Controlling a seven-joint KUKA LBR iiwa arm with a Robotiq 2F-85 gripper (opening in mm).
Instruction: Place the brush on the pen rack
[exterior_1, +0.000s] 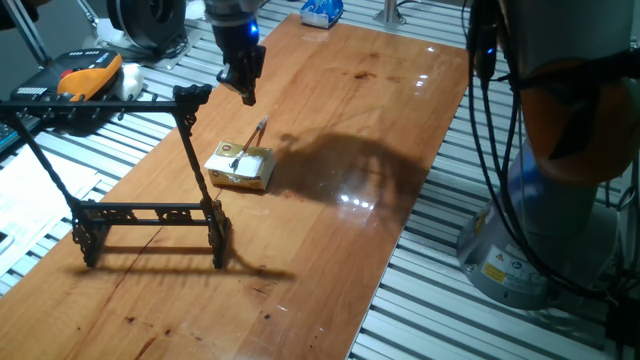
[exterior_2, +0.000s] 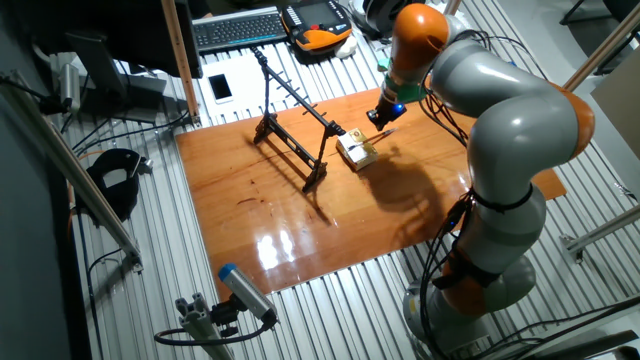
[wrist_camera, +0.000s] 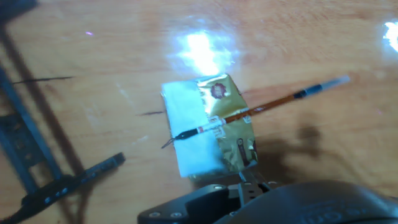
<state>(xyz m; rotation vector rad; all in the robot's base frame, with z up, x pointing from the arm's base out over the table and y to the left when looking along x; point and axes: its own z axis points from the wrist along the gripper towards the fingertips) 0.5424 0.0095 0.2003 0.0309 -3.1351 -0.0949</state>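
Note:
The brush (wrist_camera: 261, 108), a thin wooden stick with a dark tip, lies slanted across the top of a yellowish rectangular block (wrist_camera: 208, 127); it also shows in one fixed view (exterior_1: 250, 141). The black pen rack (exterior_1: 150, 210) stands left of the block, its top crossbar slanting up to the left; it also shows in the other fixed view (exterior_2: 292, 120). My gripper (exterior_1: 246, 92) hangs above the table just behind the block and brush, holding nothing. Its fingertips look close together, and it is shut. The hand view shows the block and brush, with part of the dark gripper below.
The block (exterior_1: 241, 166) rests on the wooden table (exterior_1: 330, 230). An orange and black pendant (exterior_1: 85, 80) and cables lie off the table's far left. A blue and white packet (exterior_1: 322, 12) sits at the table's far end. The arm's base (exterior_1: 545, 200) stands at the right.

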